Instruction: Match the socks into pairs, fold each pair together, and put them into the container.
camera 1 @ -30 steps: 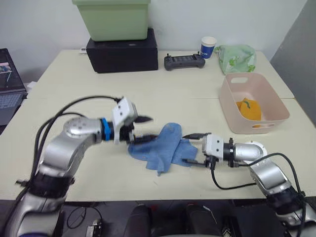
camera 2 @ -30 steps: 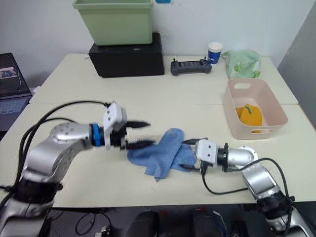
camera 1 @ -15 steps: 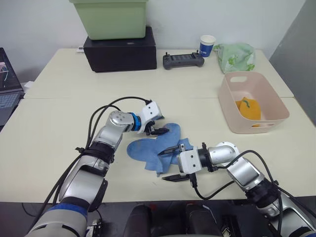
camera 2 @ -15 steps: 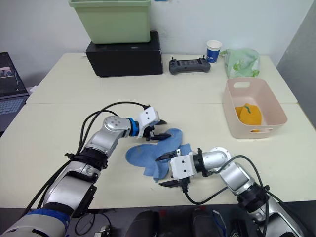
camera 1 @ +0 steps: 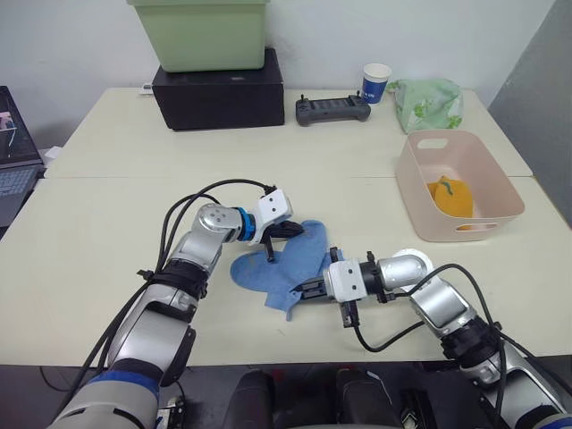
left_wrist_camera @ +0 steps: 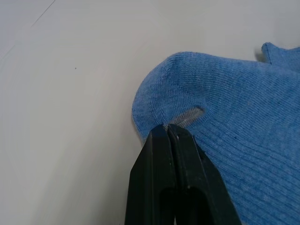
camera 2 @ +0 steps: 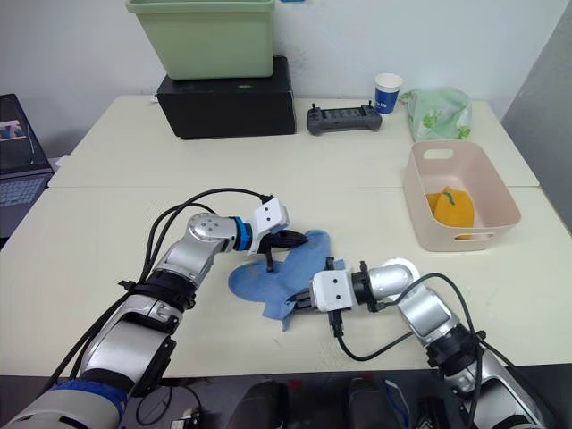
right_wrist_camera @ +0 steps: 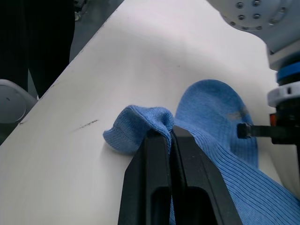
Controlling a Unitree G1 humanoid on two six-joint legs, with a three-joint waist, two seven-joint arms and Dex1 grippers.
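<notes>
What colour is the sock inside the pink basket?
Mustard-orange sock in the pink basket; the left eye view shows it best.

The laptop [camera 1: 13, 152] is cut off by the frame edge, its screen content too small to read

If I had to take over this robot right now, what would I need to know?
Left gripper: shut on the edge of the blue socks.
Right gripper: shut on a fold of the same blue socks, on the side nearest the robot.
The blue socks lie on the table between the two arms.
Done: an orange sock bundle sits in the pink basket.
Left: fold the blue pair and put it in the basket. I can't spot any white socks here.
</notes>
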